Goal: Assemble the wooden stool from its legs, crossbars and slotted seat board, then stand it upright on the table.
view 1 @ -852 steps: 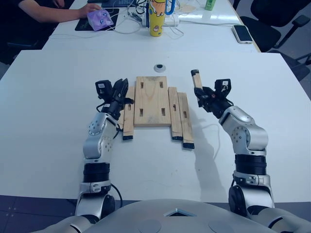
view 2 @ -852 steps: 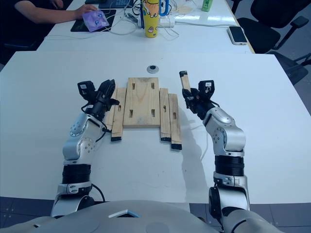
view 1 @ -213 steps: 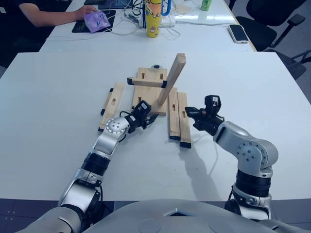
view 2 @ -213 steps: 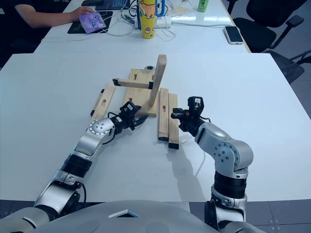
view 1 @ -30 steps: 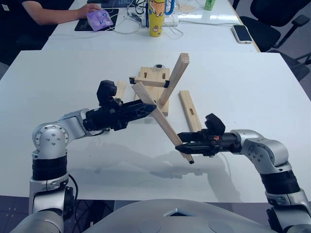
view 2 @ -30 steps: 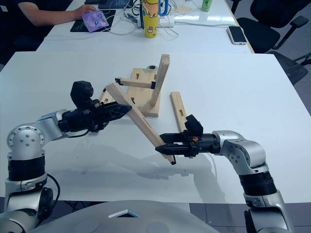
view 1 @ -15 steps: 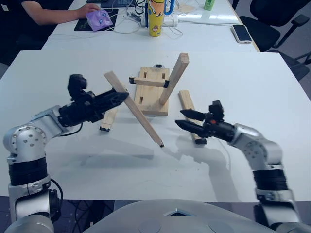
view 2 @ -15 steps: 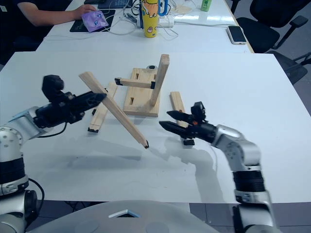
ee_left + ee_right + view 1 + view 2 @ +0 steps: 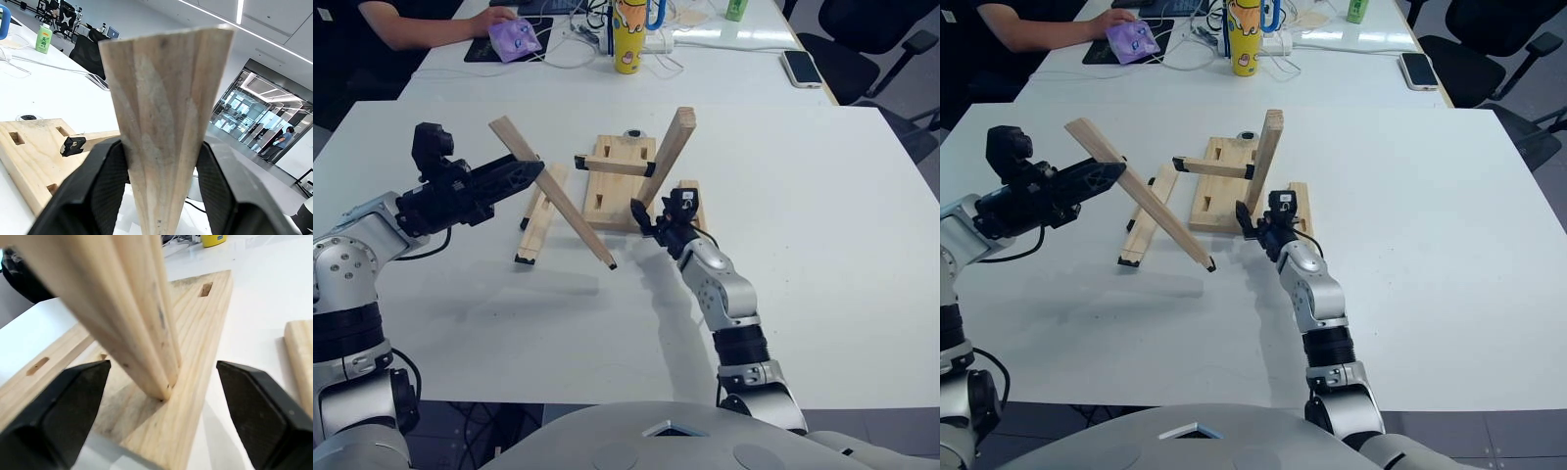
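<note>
My left gripper (image 9: pixel 512 182) is shut on a wooden leg (image 9: pixel 558 201), holding it slanted in the air left of the seat board (image 9: pixel 610 190); its black-capped lower end hangs just over the table. The fingers (image 9: pixel 105 186) clamp the leg (image 9: pixel 164 112) from both sides. A second leg (image 9: pixel 663 159) stands tilted in the board, with a crossbar (image 9: pixel 612 165) joined to it. My right gripper (image 9: pixel 646 219) is open at that leg's foot, its fingers (image 9: pixel 54 411) apart on either side of the leg (image 9: pixel 122 308). Two more legs lie flat, one (image 9: pixel 540 211) left of the board and one (image 9: pixel 694 199) right.
A small black round part (image 9: pixel 633 134) lies behind the board. On the far table stand a yellow cup (image 9: pixel 628 35), cables and a phone (image 9: pixel 800 67). The white table (image 9: pixel 822 245) has bare room at the front and right.
My right gripper has let go of the slanted leg and moved from the table's right to the standing leg's foot. The left arm has drawn the held leg left and a little higher.
</note>
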`<state>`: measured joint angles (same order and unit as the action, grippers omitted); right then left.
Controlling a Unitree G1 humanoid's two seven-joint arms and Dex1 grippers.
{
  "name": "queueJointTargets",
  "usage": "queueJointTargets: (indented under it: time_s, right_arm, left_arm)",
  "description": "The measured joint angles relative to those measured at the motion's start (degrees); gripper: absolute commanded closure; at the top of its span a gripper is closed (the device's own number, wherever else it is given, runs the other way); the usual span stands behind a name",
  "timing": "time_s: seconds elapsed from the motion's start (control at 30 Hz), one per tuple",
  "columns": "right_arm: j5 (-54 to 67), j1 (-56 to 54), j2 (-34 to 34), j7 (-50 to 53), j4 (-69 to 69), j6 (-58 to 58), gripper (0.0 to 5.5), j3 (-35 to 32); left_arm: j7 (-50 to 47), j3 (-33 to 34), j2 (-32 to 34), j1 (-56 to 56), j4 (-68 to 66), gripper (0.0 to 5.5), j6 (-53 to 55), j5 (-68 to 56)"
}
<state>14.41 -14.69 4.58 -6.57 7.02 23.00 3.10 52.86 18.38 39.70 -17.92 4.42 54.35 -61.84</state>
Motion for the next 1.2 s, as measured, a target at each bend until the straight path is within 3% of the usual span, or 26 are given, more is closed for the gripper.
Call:
queueJointTargets:
  time_s: [0.07, 0.37, 0.73, 0.97, 1.0, 1.2]
  right_arm:
    - [-1.18, -0.81, 0.09, 1.13, 0.13, -1.15, 1.49, -0.17]
    - [-1.49, -1.75, 0.21, 0.14, -2.73, -0.52, 2.96, -0.15]
    - [1.17, -2.85, -10.20, -9.60, -4.07, 6.17, 4.39, -2.87]
    - [2.29, -3.85, -16.80, -18.80, -5.77, 10.58, 4.45, -0.14]
    - [2.29, -3.65, -17.07, -18.98, -6.36, 11.06, 4.07, 0.02]
    - [2.47, 1.11, -16.48, -17.64, -10.20, 12.16, 3.17, -0.46]
  left_arm:
    - [0.26, -0.13, 0.00, -0.04, -0.38, 3.46, 0.03, 0.06]
    - [0.29, 0.55, -0.12, 1.40, -0.30, 3.46, -0.09, 0.08]
    - [-0.08, 0.85, -0.52, 3.47, 1.78, 3.46, -0.94, 0.13]
    - [-0.38, 0.86, -1.19, 4.63, 2.72, 3.46, -0.95, 0.11]
    - [-0.38, 0.87, -1.20, 4.66, 2.77, 3.46, -0.96, 0.10]
    - [-0.53, 0.97, -1.38, 4.97, 3.19, 3.46, -1.88, 0.14]
